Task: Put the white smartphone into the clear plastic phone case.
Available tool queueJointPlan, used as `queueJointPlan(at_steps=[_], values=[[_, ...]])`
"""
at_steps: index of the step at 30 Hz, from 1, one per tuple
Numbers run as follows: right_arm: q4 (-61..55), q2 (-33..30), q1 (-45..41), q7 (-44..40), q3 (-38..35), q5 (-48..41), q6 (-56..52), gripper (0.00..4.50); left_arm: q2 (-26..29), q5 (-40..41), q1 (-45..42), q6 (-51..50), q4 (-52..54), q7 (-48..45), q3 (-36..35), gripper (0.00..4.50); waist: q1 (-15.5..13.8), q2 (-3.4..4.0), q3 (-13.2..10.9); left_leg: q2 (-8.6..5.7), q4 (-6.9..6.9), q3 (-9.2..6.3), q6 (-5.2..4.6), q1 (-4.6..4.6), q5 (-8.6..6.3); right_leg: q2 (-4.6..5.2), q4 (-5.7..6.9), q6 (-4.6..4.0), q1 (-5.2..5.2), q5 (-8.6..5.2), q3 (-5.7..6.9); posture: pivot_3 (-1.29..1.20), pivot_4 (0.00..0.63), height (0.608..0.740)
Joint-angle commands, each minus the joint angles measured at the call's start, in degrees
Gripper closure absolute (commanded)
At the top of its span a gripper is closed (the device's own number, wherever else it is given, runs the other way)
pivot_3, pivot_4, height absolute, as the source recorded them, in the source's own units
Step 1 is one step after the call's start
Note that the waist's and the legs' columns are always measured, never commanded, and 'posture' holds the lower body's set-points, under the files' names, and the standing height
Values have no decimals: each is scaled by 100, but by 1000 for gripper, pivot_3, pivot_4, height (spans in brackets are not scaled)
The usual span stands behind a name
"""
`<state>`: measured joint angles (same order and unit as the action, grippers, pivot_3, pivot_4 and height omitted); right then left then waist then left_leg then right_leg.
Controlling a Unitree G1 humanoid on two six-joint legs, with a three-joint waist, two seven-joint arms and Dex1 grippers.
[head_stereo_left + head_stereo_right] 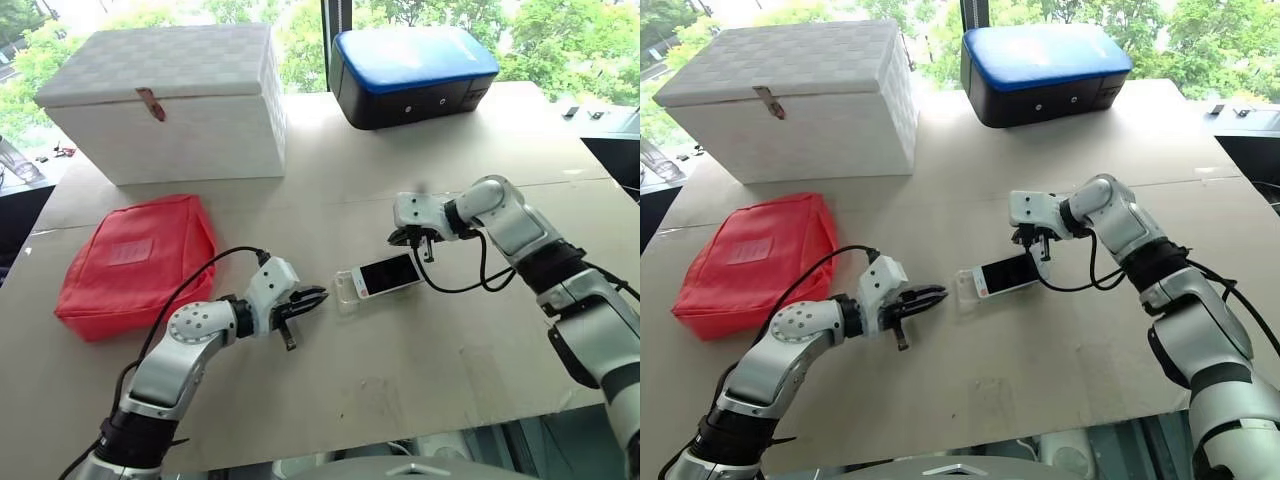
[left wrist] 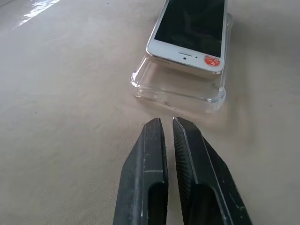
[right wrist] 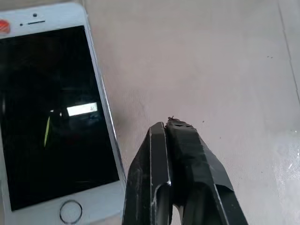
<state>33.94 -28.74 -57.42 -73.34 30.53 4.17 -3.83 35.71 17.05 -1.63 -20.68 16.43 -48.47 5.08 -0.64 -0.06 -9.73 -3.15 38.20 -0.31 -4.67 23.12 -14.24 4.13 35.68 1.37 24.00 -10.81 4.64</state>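
A: Start at the fingers. What are they doing?

B: The left gripper (image 2: 168, 123) has its two black fingers almost together, a thin slit between them, nothing held. The right gripper (image 3: 171, 125) is pressed fully together and also empty.

A: And the phone?

B: The flat white smartphone with the black screen and round home button (image 1: 389, 272) lies on the pale tabletop (image 1: 400, 380), screen up, partly inside the thin clear plastic phone case (image 2: 178, 91). In the left wrist view the earpiece end sits raised over the case's open end, short of its end wall, so my judgement is that it is not fully seated yet.

A: Which way does it lie from each gripper?

B: Its long axis runs roughly from one gripper to the other. The case's empty end faces the left fingertips, a little apart from them. The right gripper hovers above the table just beside the phone's long edge near the home-button end, so I judge the right arm the nearer.

A: Counts?

B: One phone, one case, two grippers. Farther back: one red fabric pouch (image 1: 135, 262), one white woven lidded box (image 1: 170, 100), one black case with a blue lid (image 1: 412, 72).
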Motion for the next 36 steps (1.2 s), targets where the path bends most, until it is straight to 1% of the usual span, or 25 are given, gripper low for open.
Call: queueJointPlan(at_steps=[1, 6, 10, 12, 15, 17, 19, 21, 22, 25, 28, 29, 32, 33, 34, 36], values=[[518, 33, -267, -469, 49, 201, 743, 4500, 18, 43, 164, 52, 318, 68, -136, 4127, -2, 1, -1, 0, -3, -1, 2, 0, -1, 0, 0, -1, 2, 0, -1, 0, 150, 740], [686, 137, -313, -1066, -73, 113, 1078, 4500, 44, 67, 345, 15, 457, 156, -237, 4127, -10, 4, -4, -1, -3, -1, 8, 7, -5, 1, -1, -1, 6, 0, -4, 0, 150, 740], [493, 109, -211, -1256, -169, 65, 1091, 4500, 44, 69, 407, -14, 527, 191, -260, 4127, -12, 6, -5, 0, -3, -1, 13, 8, -8, 2, 1, -2, 10, 0, -5, 0, 150, 740], [489, 96, -215, -1094, -241, 105, 1153, 4500, 37, 62, 411, -25, 542, 199, -261, 4127, -9, 7, -6, 0, -3, -2, 19, 8, -11, 2, 1, -2, 10, 0, -5, 0, 150, 740], [532, 97, -337, -436, -528, 157, 1090, 4500, 24, 75, 394, -3, 533, 185, -277, 4127, -12, 9, -7, 0, -3, -1, 26, 8, -14, 2, 1, -3, 16, 0, -5, 0, 150, 740], [293, 46, -314, -405, -721, 12, 901, 4500, -4, 124, 384, 52, 512, 163, -302, 4127, -15, 9, -7, 0, -3, -2, 27, 9, -15, 2, 1, -2, 17, 0, -5, 0, 150, 740], [-532, -24, -38, -597, -1019, -458, 154, 4500, -26, 302, 393, 83, 534, 72, -394, 4127, -19, 8, -7, -1, -2, -2, 28, 15, -15, 1, 1, -2, 18, 1, -6, 0, 150, 740], [-1463, -89, 367, -662, -1166, -775, -527, 4500, 10, 442, 425, 152, 569, -53, -496, 4127, -20, 6, -4, 0, 4, -5, 16, 46, -8, 2, 7, -3, 48, 2, -4, 0, 150, 740], [-1841, -75, 574, -580, -1176, -835, -800, 4500, 6, 588, 439, 165, 596, -127, -586, 4127, -19, 6, -4, 0, 6, -5, 8, 66, -3, 2, 11, -3, 66, 3, -3, 0, 150, 740], [-2623, 2, 1100, -317, -1118, -885, -1350, 4500, 14, 1031, 458, 119, 699, -321, -875, 4127, -18, 6, -4, 0, 6, -4, 9, 68, -3, 5, 10, -4, 68, 3, -3, 0, 150, 740], [-3117, 193, 1461, 19, -1040, -900, -1791, 4500, 106, 1444, 519, -95, 869, -436, -1146, 3363, -13, 6, -5, -1, 7, -3, 10, 70, -6, 8, 9, -4, 69, 3, -4, 0, 150, 740], [-3217, 241, 1536, 103, -1013, -888, -1878, 4500, 155, 1455, 544, -99, 888, -454, -1197, 3014, -10, 6, -5, -1, 8, -3, 10, 70, -6, 8, 9, -4, 69, 2, -4, 0, 150, 740], [-3220, 409, 1776, 545, -792, -581, -1805, 4500, 377, 1597, 708, -118, 925, -614, -1457, 1382, -8, 6, -4, 0, 8, -3, 12, 67, -6, 5, 10, -6, 71, 1, -3, 0, 150, 740], [-3182, 449, 1852, 663, -702, -484, -1761, 4500, 467, 1685, 773, -164, 953, -695, -1540, 1110, -8, 5, -4, 0, 9, -4, 14, 65, -7, 4, 10, -6, 74, 1, -1, 0, 150, 740], [-3167, 479, 1919, 729, -636, -439, -1783, 4500, 544, 1765, 828, -210, 995, -769, -1591, 529, -18, 5, -4, 0, 9, -4, 16, 65, -7, 2, 11, -14, 74, -4, -1, 0, 150, 740], [-3170, 482, 2031, 739, -523, -409, -1887, 4500, 633, 1834, 898, -246, 1083, -855, -1628, 529, -29, 5, -4, 0, 11, -4, 15, 66, -6, 2, 13, -17, 74, -6, 0, 0, 150, 740]])
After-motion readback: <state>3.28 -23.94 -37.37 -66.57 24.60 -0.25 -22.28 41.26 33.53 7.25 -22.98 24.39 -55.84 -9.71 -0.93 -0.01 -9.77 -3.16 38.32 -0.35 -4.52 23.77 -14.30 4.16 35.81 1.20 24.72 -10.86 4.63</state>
